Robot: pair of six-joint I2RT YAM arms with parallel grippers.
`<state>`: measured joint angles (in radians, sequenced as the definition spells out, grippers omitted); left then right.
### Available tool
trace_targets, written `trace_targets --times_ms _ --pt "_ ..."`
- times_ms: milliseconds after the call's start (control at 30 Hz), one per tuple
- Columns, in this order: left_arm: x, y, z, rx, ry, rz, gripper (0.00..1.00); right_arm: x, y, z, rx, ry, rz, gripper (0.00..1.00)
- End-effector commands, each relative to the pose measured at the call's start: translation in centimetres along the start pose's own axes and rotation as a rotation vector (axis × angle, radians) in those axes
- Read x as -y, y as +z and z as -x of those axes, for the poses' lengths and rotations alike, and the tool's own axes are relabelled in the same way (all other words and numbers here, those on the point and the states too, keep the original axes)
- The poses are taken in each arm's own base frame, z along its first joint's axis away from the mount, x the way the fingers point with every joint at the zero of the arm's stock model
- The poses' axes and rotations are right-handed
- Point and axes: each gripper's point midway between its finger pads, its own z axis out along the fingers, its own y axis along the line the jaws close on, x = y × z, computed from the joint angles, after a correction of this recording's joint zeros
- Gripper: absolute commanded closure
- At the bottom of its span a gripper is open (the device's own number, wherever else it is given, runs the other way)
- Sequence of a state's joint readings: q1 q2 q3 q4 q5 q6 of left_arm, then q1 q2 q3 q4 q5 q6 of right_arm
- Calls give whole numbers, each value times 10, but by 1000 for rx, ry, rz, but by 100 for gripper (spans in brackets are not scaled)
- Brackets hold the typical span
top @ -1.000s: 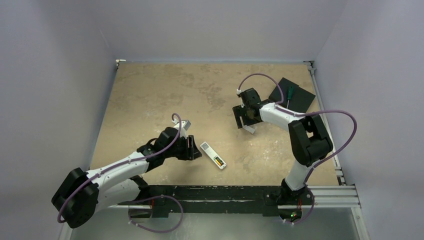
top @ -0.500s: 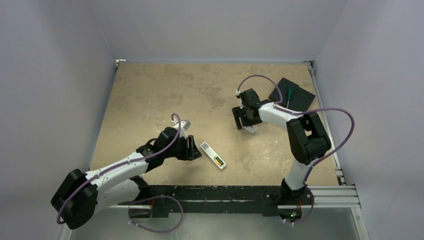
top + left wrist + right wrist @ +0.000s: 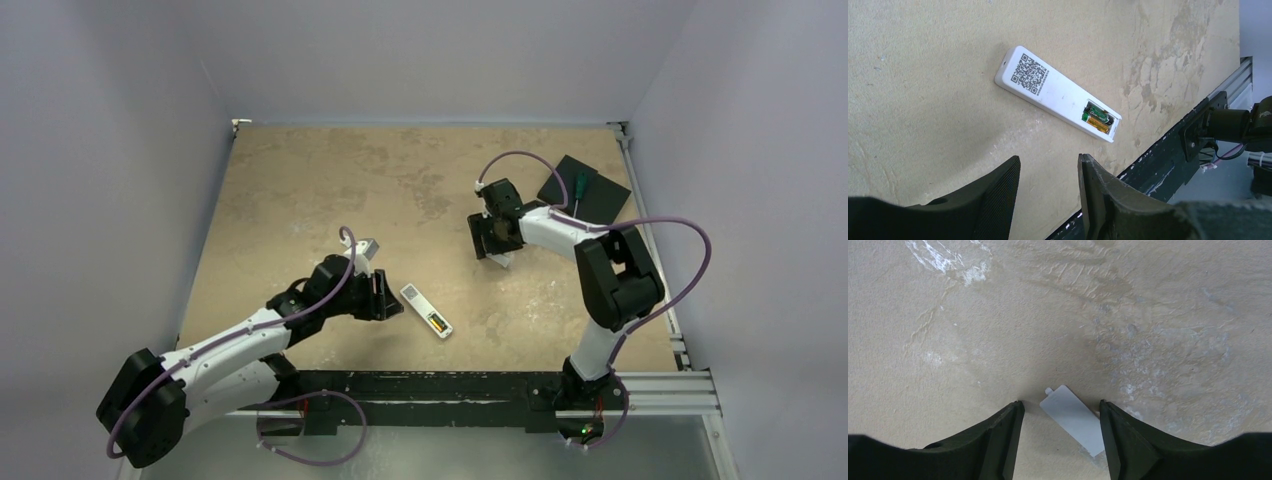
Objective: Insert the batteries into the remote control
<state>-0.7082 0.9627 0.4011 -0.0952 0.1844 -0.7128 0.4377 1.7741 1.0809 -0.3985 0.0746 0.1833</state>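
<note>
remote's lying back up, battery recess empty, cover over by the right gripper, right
Not quite: it isn't empty. The left wrist view shows both batteries seated in the remote, which lies back up. The cover is by the right gripper.

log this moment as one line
remote back-up | batteries both in recess | left jaws open, empty, near remote | right jaws open astride loose battery cover | cover not yet fitted

Soft, even overhead light fills your three views; a faint shadow pools lower centre in the right wrist view.
</note>
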Motion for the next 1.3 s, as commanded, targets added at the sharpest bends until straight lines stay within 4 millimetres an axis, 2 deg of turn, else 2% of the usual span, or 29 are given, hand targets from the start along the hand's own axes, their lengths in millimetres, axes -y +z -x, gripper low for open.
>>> trace_targets --times_ms 0,333,600,967,1267 --pt "9 -3 4 16 30 -44 54 -2 -10 -19 -44 34 24 36" --pt "11 -4 3 18 32 -60 54 -5 -11 -36 -66 42 54 44" --pt "12 -5 2 20 32 -66 54 1 -11 -47 -96 52 21 53" --pt "12 -5 2 21 31 -68 54 -11 -18 -50 -97 43 48 54" --pt "12 -5 1 19 31 -69 54 -16 -13 -58 -113 36 45 56"
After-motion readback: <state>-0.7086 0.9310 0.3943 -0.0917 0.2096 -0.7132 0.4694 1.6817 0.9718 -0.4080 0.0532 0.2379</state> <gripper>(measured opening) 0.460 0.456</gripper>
